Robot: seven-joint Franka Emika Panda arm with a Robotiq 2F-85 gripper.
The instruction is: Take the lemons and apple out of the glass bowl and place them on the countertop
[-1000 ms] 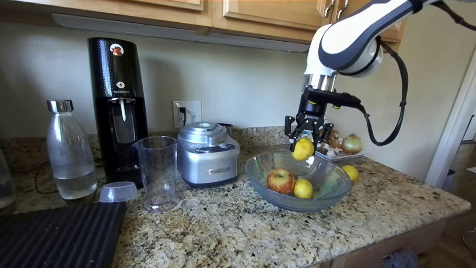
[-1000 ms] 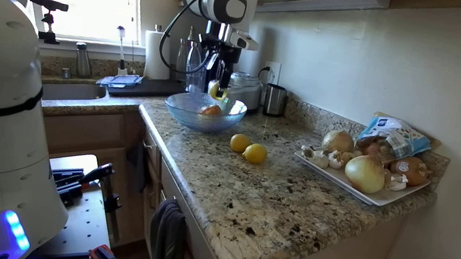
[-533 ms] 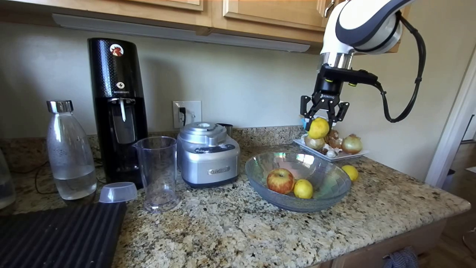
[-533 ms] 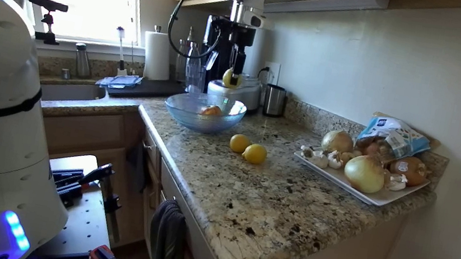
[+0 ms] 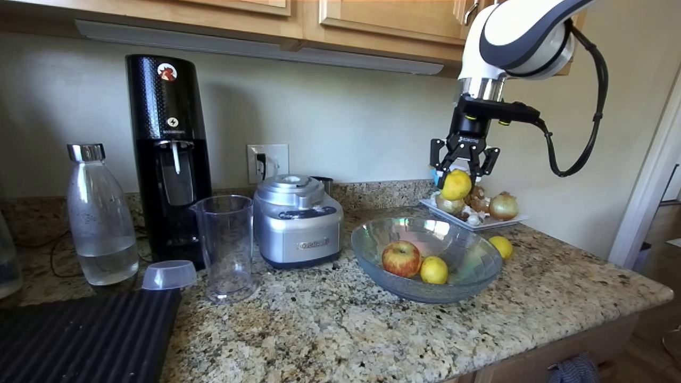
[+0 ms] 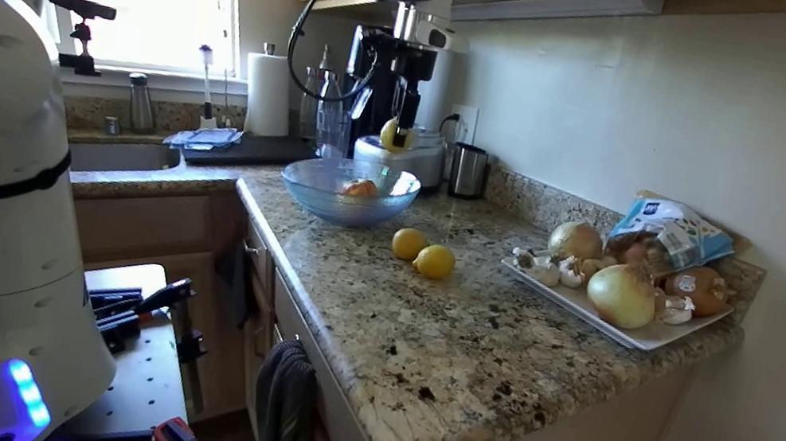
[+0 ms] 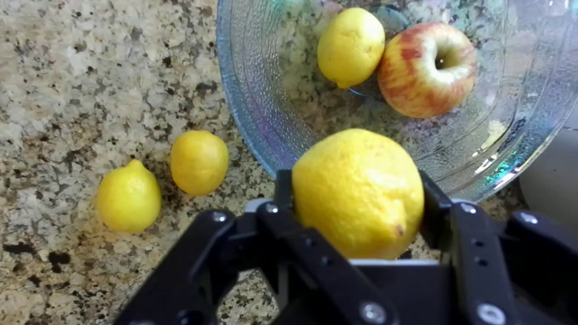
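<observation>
Lemon (image 5: 456,185) held in midair, above rim level of the glass bowl (image 7: 244,104); gripper (image 7: 356,192) pinching it from both sides. Apple (image 7: 426,70) and second lemon (image 7: 351,47) sit side by side inside the glass bowl. Two more lemons (image 7: 199,162) on the countertop (image 7: 90,67), just outside, near each other. Farther off: white plate (image 6: 664,334) with onions (image 6: 621,295) and garlic (image 6: 540,267); silver appliance (image 5: 298,231).

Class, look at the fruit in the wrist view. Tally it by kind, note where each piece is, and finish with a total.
Lemons: 4 (1 held in the jaws, 1 in the glass bowl, 2 on the countertop)
Apple: 1 (in the glass bowl)
Total: 5
</observation>
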